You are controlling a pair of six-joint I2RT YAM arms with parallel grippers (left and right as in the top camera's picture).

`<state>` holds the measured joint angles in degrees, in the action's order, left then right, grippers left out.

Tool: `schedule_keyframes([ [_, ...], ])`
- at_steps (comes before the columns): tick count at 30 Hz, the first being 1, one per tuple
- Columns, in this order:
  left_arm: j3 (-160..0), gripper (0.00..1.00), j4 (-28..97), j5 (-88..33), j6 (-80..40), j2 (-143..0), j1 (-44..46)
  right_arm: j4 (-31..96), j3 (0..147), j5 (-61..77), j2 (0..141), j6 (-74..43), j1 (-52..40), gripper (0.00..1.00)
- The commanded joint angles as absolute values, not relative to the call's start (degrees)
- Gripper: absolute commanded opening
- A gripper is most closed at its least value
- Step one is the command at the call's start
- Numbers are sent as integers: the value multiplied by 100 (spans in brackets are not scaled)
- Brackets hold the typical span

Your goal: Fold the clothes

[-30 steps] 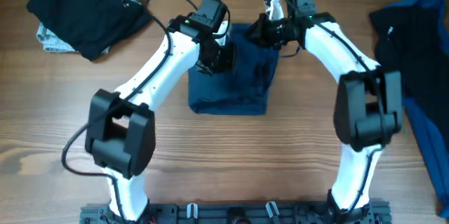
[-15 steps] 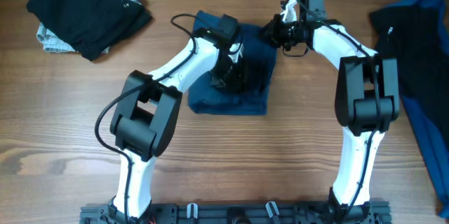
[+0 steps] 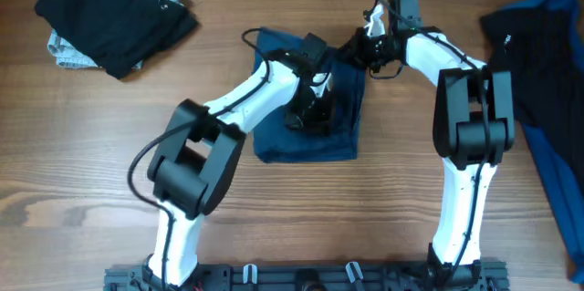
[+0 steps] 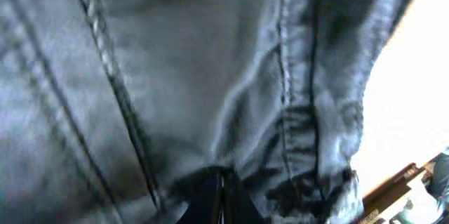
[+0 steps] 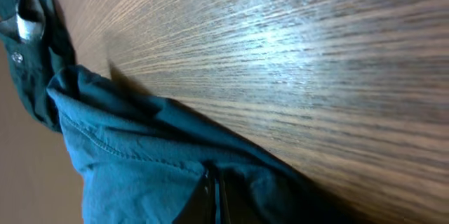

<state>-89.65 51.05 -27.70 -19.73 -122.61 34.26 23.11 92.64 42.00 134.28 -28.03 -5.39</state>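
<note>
A brown wooden tabletop point(image 3: 73, 181) fills the overhead view, its fine grain running side to side, with a dark rail point(image 3: 301, 277) of brackets along its near edge, and up close the wood shows a pale sheen under bright, even light.

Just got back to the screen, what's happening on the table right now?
Both arms are working on the blue garment in the middle of the table. The left pincer is shut and presses on the fabric near its centre, and the right pincer grips its far right corner. The garment lies partly folded into a rough rectangle. A black pile sits at the far left, and more clothes wait at the right edge.
</note>
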Motion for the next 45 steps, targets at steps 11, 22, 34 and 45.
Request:
schedule_keyframes([
  [11,-8912,4,5546,-1422,-2191,-11378,2648,5376,10350,3854,12084,-1374,-276,11],
  [22,-8259,4,5618,-1376,-2305,-11725,2517,4298,10235,4246,12757,-1953,-1199,16],
  [34,-8202,4,6600,-1470,-2141,-11723,2528,3173,10235,4678,14140,-2099,-913,18],
  [45,-7824,4,6556,-1446,-2099,-11636,2663,3122,10285,4639,14193,-2099,-445,20],
])
